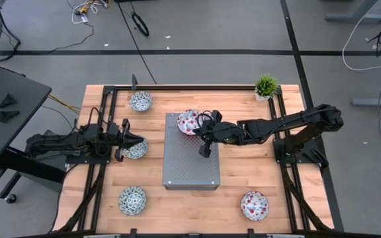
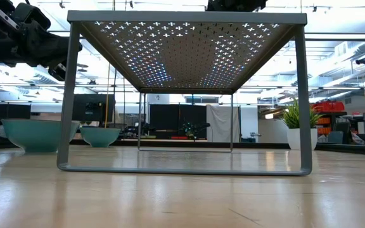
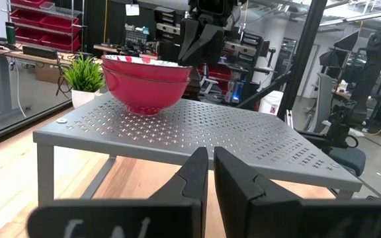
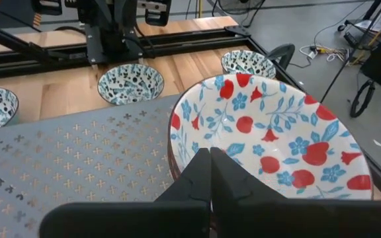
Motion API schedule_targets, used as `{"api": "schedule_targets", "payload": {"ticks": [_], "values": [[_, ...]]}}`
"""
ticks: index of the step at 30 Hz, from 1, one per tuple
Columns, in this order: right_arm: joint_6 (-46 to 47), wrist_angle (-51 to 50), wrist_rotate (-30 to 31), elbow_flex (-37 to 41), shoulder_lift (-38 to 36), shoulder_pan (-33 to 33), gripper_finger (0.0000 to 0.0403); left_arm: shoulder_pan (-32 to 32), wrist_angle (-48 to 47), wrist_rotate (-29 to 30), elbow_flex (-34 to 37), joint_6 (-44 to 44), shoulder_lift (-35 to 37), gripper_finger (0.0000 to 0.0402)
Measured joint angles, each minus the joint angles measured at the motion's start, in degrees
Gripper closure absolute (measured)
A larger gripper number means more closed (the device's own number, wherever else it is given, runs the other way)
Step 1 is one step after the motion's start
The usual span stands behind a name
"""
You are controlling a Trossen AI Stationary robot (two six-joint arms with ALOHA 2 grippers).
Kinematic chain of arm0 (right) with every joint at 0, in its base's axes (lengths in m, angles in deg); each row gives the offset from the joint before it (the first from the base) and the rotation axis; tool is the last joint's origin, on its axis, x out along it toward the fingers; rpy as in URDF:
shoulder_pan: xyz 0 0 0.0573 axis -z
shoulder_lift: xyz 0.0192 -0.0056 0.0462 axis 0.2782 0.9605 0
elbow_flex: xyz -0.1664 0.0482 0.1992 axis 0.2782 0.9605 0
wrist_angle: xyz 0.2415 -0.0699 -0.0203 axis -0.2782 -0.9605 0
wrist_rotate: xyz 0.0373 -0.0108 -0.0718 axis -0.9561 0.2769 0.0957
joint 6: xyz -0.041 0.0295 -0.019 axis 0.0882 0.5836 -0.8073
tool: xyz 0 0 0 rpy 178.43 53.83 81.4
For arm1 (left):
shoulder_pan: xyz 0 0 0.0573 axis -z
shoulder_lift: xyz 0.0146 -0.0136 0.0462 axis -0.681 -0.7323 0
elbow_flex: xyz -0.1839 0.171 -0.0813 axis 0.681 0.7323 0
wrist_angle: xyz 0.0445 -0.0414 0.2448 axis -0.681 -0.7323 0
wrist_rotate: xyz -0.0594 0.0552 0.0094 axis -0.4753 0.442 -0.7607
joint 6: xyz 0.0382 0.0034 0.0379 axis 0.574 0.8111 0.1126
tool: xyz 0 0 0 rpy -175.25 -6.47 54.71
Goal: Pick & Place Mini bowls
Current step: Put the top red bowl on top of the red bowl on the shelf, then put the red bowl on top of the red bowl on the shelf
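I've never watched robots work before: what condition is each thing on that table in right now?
Red bowls: stacked on the grey stand.
Third red bowl: alone on the table.
Blue-green bowls: upright, separate.
Left claw: shut, empty.
Right claw: shut at the stack's rim.
Plant: upright.

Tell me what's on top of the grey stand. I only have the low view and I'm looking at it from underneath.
Observer: A red-patterned bowl sits near the middle of the stand's far edge.
Operator: Where's the right claw?
Observer: The right claw is at that bowl's rim, reaching in from the right arm's side.
Operator: And the left claw?
Observer: The left claw is in the air above a blue-green bowl on the wood, beside the stand.
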Motion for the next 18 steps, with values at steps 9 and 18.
{"api": "schedule_targets", "payload": {"ticks": [9, 18], "values": [[-1.15, 1.98, -0.02, 0.00, 0.00, 0.00, 0.0403, -0.01, 0.00, 0.00, 0.00, -0.02, -0.01, 0.0369], [-4.40, 4.03, -1.34, 0.00, -0.76, -1.45, 0.0403, -0.02, 0.00, 0.00, 0.00, 0.00, 0.00, 0.0369]]}}
